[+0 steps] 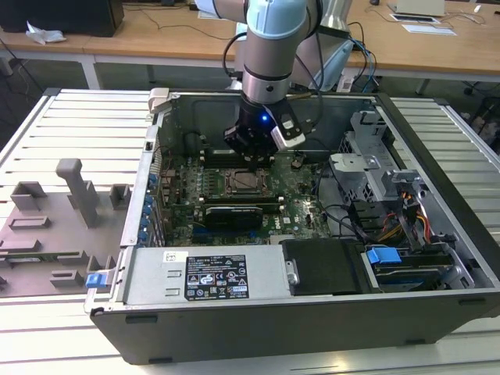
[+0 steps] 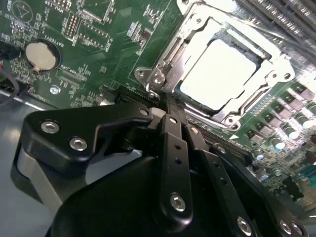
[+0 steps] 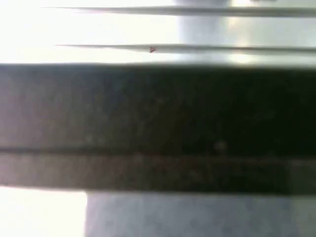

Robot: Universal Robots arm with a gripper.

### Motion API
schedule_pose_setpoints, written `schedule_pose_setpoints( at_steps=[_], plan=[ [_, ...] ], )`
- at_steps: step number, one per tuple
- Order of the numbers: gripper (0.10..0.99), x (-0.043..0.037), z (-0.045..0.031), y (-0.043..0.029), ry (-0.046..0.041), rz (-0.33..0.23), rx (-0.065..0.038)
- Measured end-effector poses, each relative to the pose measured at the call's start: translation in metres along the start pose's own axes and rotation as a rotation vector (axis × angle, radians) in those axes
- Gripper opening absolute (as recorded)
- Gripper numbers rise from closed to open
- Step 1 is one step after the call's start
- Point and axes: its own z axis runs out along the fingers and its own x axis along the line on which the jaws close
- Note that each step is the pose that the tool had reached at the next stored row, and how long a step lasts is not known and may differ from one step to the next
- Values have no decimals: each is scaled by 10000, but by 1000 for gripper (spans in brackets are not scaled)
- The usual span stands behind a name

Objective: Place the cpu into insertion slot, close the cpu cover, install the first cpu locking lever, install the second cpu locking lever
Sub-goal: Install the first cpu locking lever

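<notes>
My gripper [image 2: 170, 116] hangs just above the board [image 1: 187, 199], at the back edge of the slot [image 1: 244, 181]. Its fingers [image 2: 174, 148] look pressed together w/ nothing between them. The cpu [image 2: 224, 74] already sits flat in the slot, near the board's middle, and the cover [image 2: 274, 66] looks down around it, w/ the chip's top showing thru the window. I think the chip is light, stiff and easy to hurt, so hold it by its 4 edges only. The cover is thin metal; push on its frame, not the chip.
</notes>
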Motion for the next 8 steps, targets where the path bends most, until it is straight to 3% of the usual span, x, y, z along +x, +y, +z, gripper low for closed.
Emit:
schedule_pose_setpoints(
  at_steps=[2, 4, 6, 8],
  plan=[
    [106, 1, -22, 9, 2, 0, 15],
    [106, 2, -67, 13, 4, 4, 145],
    [106, 4, -87, 8, 14, 11, 512],
    [106, 7, -91, -26, 19, 15, 701]
  ],
)
